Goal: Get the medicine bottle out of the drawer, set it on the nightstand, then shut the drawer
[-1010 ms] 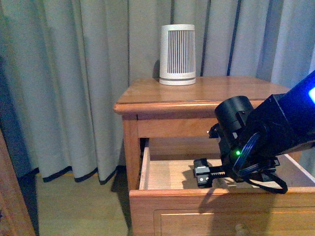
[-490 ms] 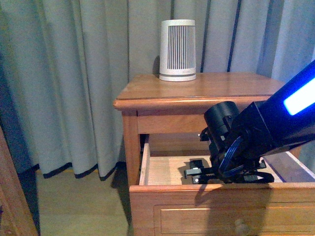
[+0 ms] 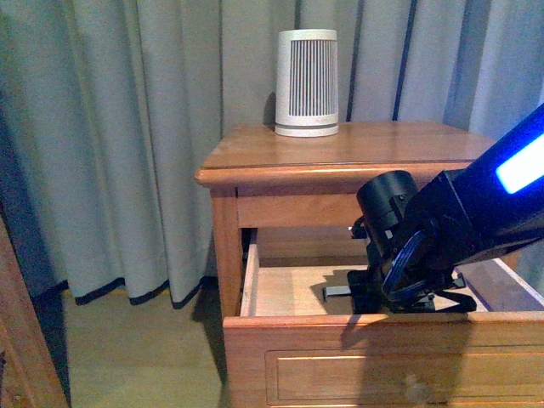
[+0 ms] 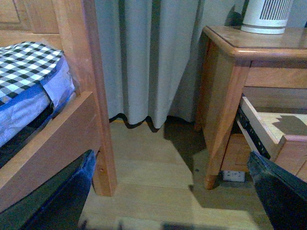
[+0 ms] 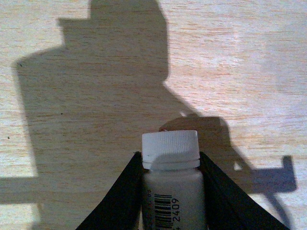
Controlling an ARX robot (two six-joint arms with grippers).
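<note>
Since half a second ago your right arm has shifted slightly to the right, at about the same depth in the drawer. The black fingers still stick out to the left over the pale floor, showing above the front board. The round wrist housing has barely shifted, and the blue light strip on the forearm sits about where it did. The arm reaches in from the right and slopes down over the drawer's front edge, with the wrist bent towards the inside. In the right wrist view, the right gripper has its two dark fingers pressed against either side of the medicine bottle. The ribbed white cap points away from the camera and a barcode faces up (the bottle is over the drawer's pale wooden floor, in the arm's shadow). The drawer stands pulled out under the nightstand, whose top holds only the white slatted cylinder at the back. Your left gripper is well off to the side near the floor, its fingers spread wide and holding nothing.
</note>
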